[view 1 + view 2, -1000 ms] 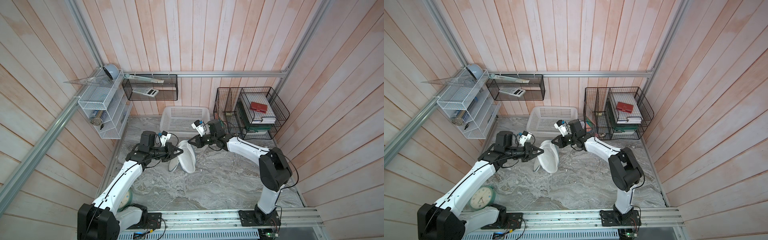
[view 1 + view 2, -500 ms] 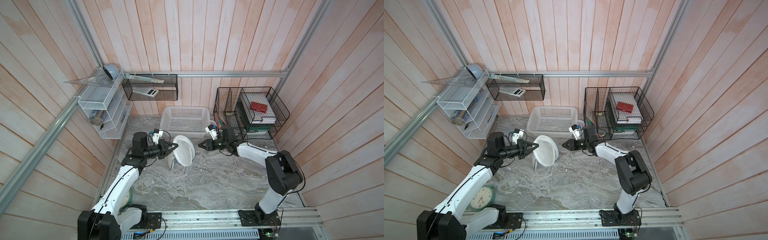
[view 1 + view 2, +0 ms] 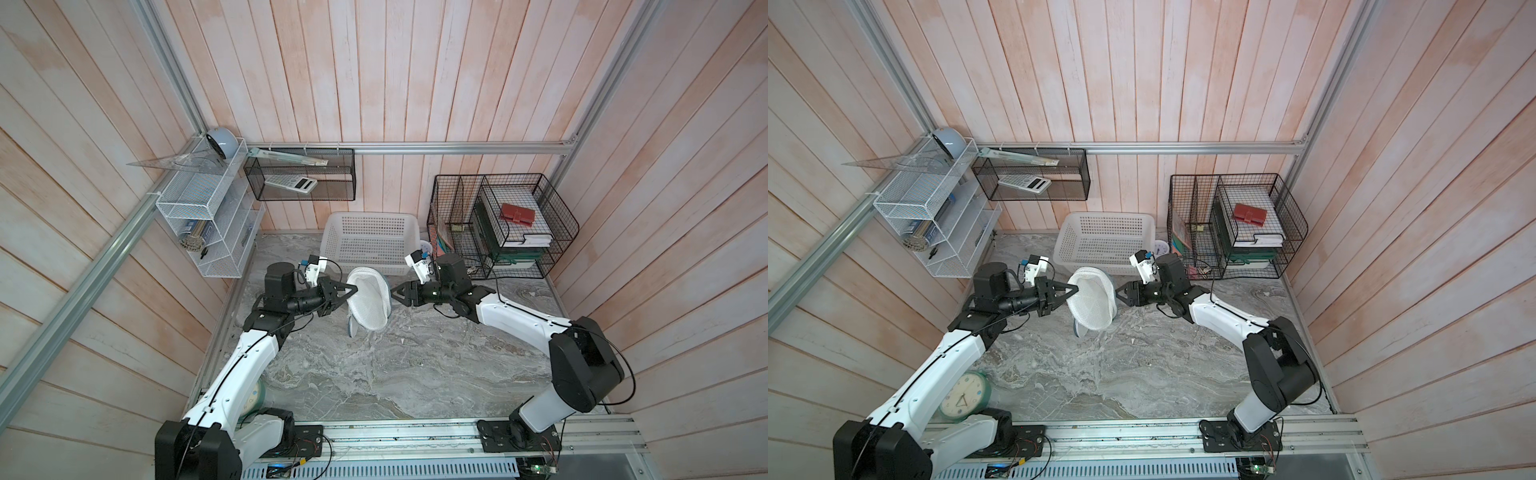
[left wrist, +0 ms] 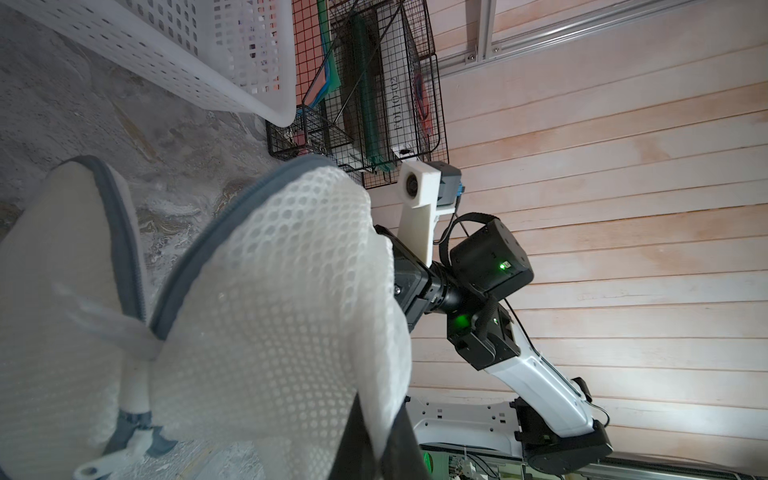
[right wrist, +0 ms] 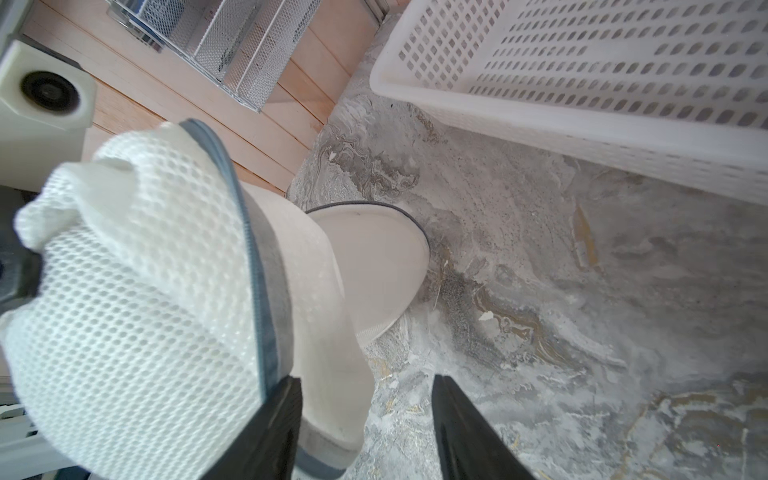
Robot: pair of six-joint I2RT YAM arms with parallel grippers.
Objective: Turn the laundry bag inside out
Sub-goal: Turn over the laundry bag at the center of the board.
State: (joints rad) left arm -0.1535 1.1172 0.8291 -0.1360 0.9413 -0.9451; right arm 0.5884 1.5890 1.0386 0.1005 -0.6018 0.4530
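around: white basket just behind, wire rack beside it | laundry bag held above tabletop between both arms | left end effector clenched on its mesh | right end effector released, possibly touching rim

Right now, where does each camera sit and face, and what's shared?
Both top views: overhead, looking down on the table; left arm, right arm show.
Left wrist: on the left arm, facing the laundry bag pinched in left jaws; right arm beyond.
Right wrist: on the right arm, facing laundry bag and table past open right jaws.
Shared everywhere: laundry bag, basket.
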